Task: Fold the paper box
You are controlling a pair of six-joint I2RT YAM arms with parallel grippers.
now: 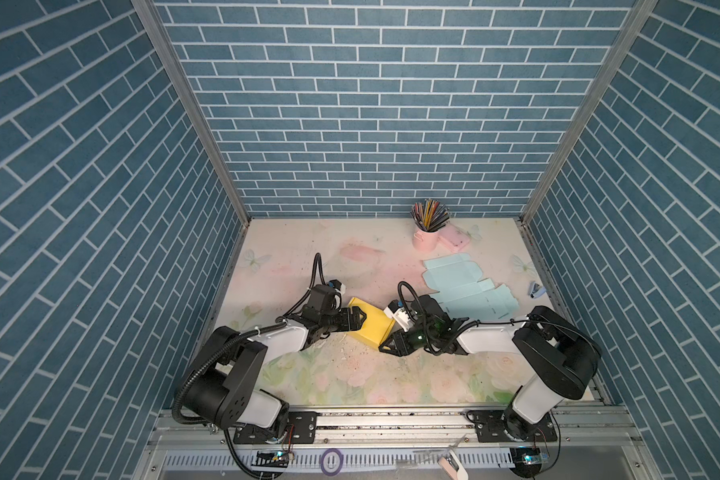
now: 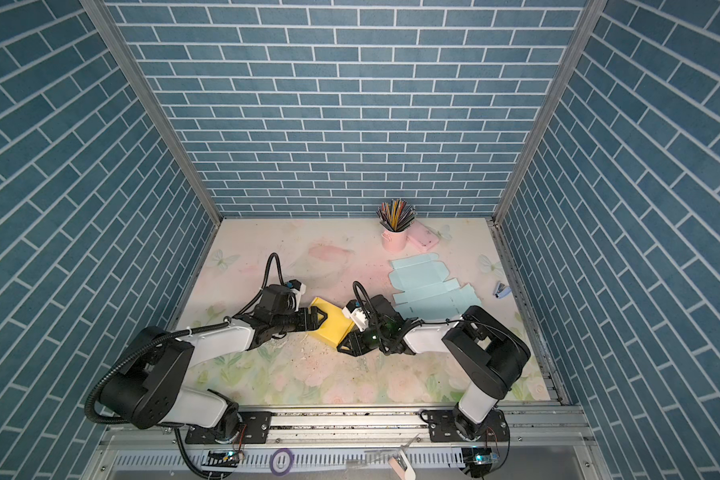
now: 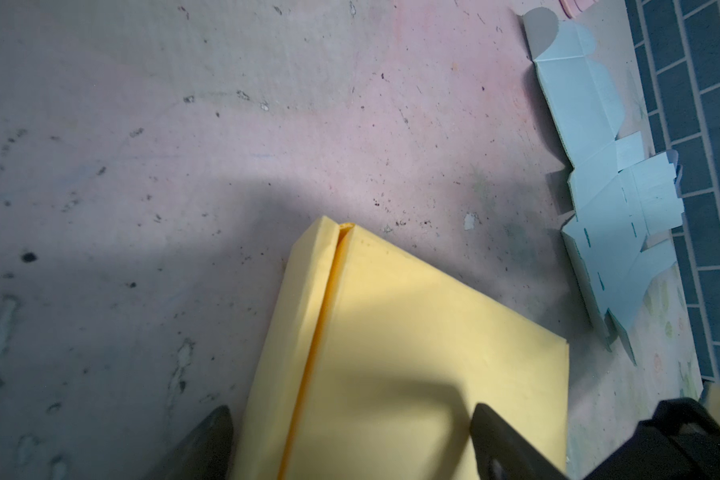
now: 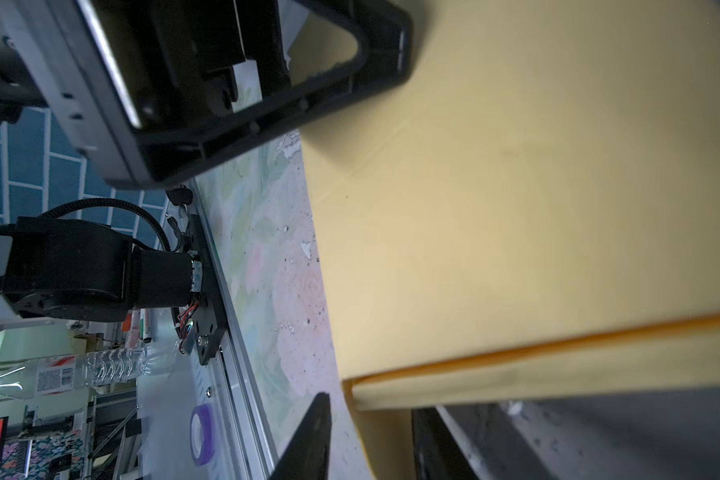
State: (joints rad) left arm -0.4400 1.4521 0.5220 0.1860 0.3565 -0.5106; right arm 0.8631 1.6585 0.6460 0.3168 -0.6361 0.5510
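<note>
Left wrist view: the left pincer (image 3: pixel 352 415) stands wide open astride one long edge of the yellow paper box (image 3: pixel 391 332), one finger over the lid and the other off the side above the bench (image 3: pixel 142 166); the point, I judge, is to steady or press the lid down, not to grasp it.

In both top views the box lies near the middle of the bench, with this pincer reaching in from its 9 o'clock side. The right pincer (image 1: pixel 387 345) sits at the box's 5 o'clock corner, its arm coming from about 4 o'clock; probably it is working the front wall or a tuck flap there. In the right wrist view a strip of yellow card runs between its fingers (image 4: pixel 314 436); whether they pinch it or merely flank it I cannot tell.

An orange seam runs along the lid, so the box looks nearly closed; whether that flap is fully seated is not clear. The box's 3 o'clock side is hidden under the right wrist.

A flat blue box blank (image 1: pixel 466 286) lies unfolded at 2 o'clock; a pink pencil cup (image 1: pixel 425 241) stands at 1 o'clock, well apart.
</note>
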